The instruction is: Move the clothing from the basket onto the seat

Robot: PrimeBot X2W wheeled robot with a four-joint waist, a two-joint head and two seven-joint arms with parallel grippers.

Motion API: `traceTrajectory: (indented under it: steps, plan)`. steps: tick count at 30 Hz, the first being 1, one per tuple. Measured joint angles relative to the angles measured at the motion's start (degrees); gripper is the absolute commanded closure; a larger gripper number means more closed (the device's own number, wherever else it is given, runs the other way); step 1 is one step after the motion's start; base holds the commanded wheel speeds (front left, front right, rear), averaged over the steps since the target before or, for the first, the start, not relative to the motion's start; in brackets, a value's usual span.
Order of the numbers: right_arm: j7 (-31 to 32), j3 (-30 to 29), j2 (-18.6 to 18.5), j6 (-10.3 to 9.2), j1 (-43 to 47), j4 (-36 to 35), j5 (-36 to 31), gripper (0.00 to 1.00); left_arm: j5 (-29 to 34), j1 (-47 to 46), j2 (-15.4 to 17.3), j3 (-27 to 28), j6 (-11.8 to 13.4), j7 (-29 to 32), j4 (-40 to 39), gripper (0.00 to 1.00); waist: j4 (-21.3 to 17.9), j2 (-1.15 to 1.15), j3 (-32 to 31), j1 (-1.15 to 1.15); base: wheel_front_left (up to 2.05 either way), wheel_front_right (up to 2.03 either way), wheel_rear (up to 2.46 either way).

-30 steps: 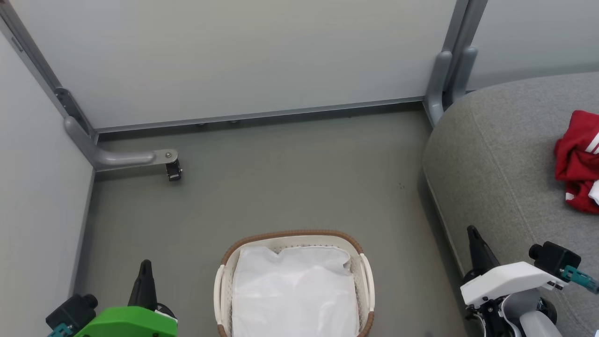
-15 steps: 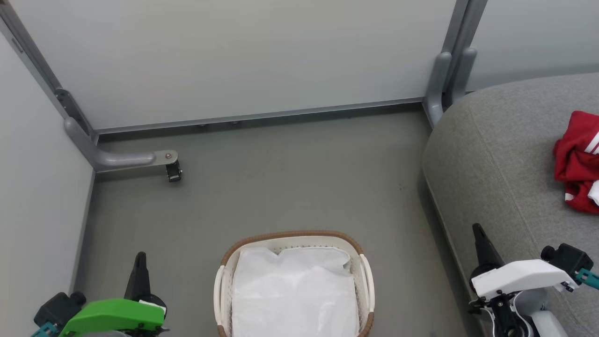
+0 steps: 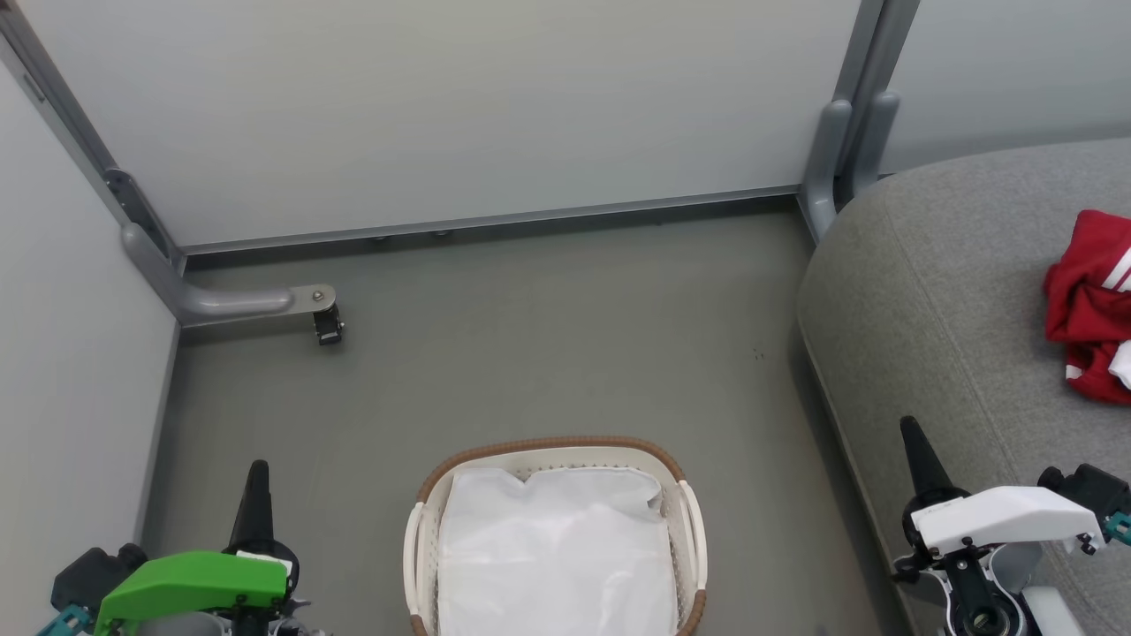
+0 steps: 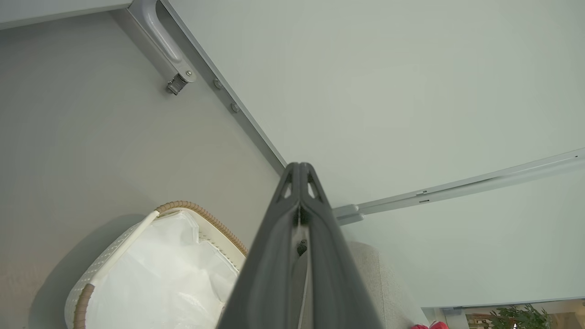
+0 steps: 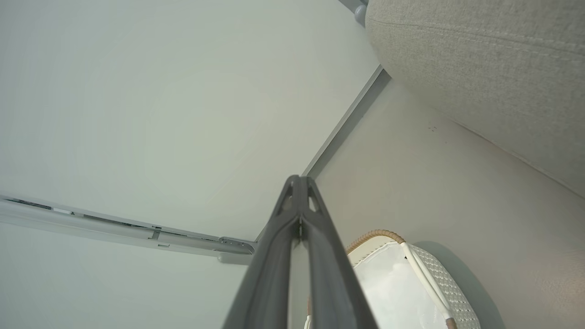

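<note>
The clothing (image 3: pixel 1089 305), a crumpled red bundle with white stripes, lies on the seat (image 3: pixel 937 291) at the head view's right edge. The basket (image 3: pixel 552 443) stands on the grey floor (image 3: pixel 530 336) beside the seat, with the white liner (image 3: pixel 557 548) inside it. The right gripper (image 3: pixel 912 433) hangs over the seat's near edge, fingers pointing up the view, well apart from the clothing. The left gripper (image 3: pixel 257 473) hangs left of the basket, posed the same way. In each wrist view the jaws are pressed together, holding nothing.
</note>
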Motion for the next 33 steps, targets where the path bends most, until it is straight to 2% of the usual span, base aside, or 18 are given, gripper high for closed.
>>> traceTrajectory:
  steps: [33]
  plan:
    - [4.37, -2.10, -0.08, -0.02, 0.09, -2.58, 17.60, 1.00, -16.18, -1.66, 0.03, 2.08, -0.52, 4.39, -1.91, 1.00, -0.08, 0.00, -0.36, 0.00, 0.00, 0.00, 0.00]
